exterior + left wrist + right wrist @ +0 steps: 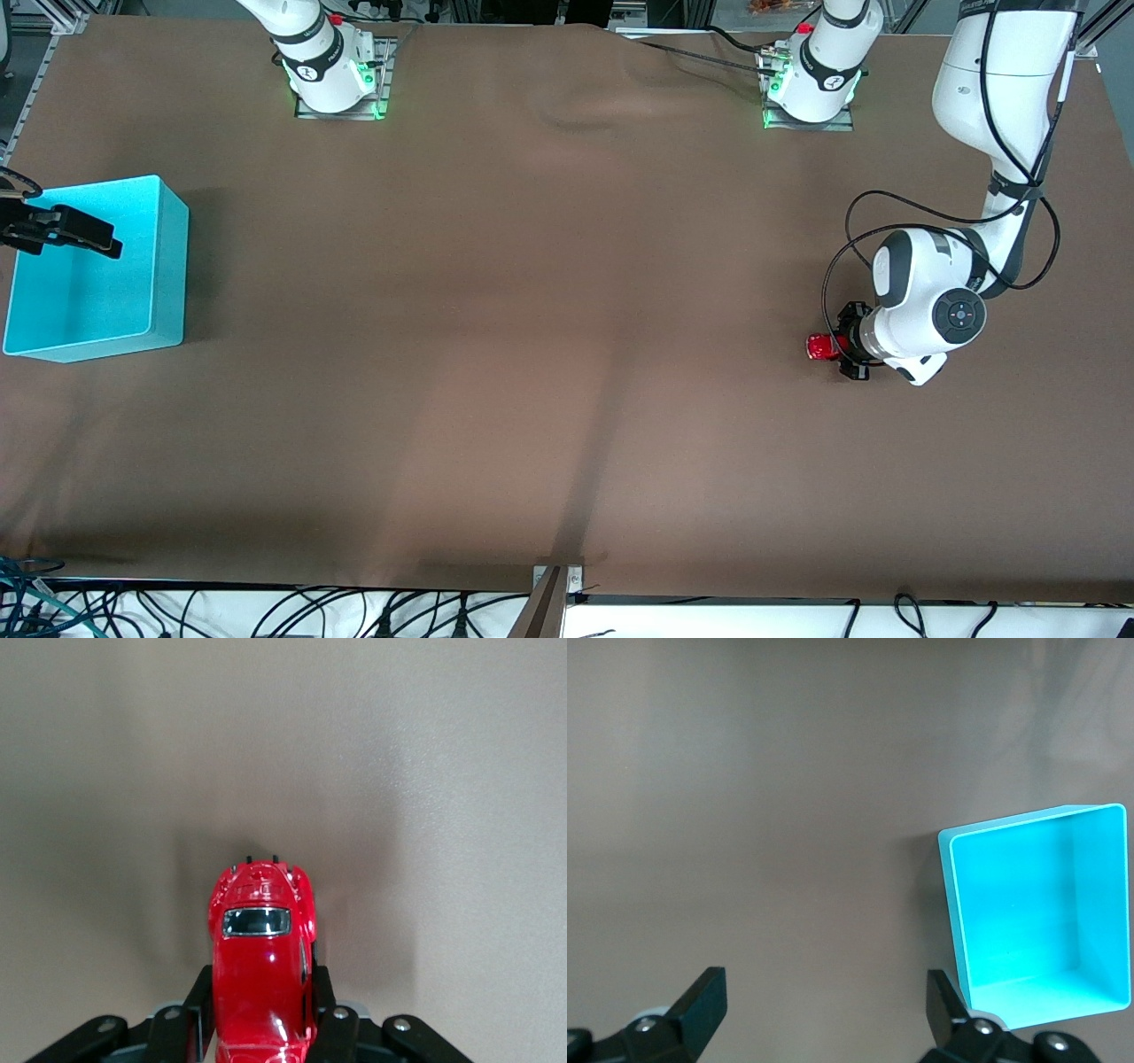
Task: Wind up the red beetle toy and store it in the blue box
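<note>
So, from the front view we find the red beetle toy (pixel 821 346) low at the table, at the left arm's end, with the left gripper (pixel 842 347) clamped on it from the side. The blue box (pixel 133 337) stands at the right arm's end, well apart from the toy, and its floor looks bare. The right gripper (pixel 66 228) hangs over the box's rim, where the arm waits. We judge the task barely begun: the toy is gripped, but whether it has been wound we cannot tell, and the whole carry across the brown table cloth (pixel 532 354) to the box is left.

In the left wrist view we see what the front view only hints at: the red beetle toy (pixel 263 966) sits squarely between the black fingers (pixel 330 1032), which press on its two flanks near one end, the other end pointing away over the cloth. Whether its wheels touch the cloth we cannot tell from here. The box does not show in this view at all.

In the right wrist view we see the right gripper (pixel 824 1001) with its fingers (pixel 700 1001) standing wide apart and nothing between them. This view alone looks straight down into the blue box (pixel 1099 904) and confirms it holds nothing.
</note>
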Available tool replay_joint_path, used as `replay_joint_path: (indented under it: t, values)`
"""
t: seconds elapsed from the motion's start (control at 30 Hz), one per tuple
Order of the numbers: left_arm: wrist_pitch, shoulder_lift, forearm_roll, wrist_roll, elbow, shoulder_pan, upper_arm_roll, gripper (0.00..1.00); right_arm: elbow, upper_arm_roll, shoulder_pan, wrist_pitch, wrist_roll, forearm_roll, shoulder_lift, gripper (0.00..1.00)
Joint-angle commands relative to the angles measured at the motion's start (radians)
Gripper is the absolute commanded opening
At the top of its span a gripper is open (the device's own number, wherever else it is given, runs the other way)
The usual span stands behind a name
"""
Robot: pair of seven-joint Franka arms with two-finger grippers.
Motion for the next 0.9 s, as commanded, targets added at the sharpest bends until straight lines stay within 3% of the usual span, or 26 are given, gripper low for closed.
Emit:
replay_joint_path:
  t: [0.0, 0.87]
  values:
    - [0.110, 0.136, 0.045, 0.030, 0.037, 0.018, 0.013, 0.00, -0.007, 0.011, -0.009, 0.007, 0.004, -0.004, -0.009, 1.00]
    - [0.144, 0.151, 0.040, 0.076, 0.038, 0.018, 0.016, 0.00, -0.005, 0.011, -0.009, 0.007, 0.004, -0.004, -0.009, 1.00]
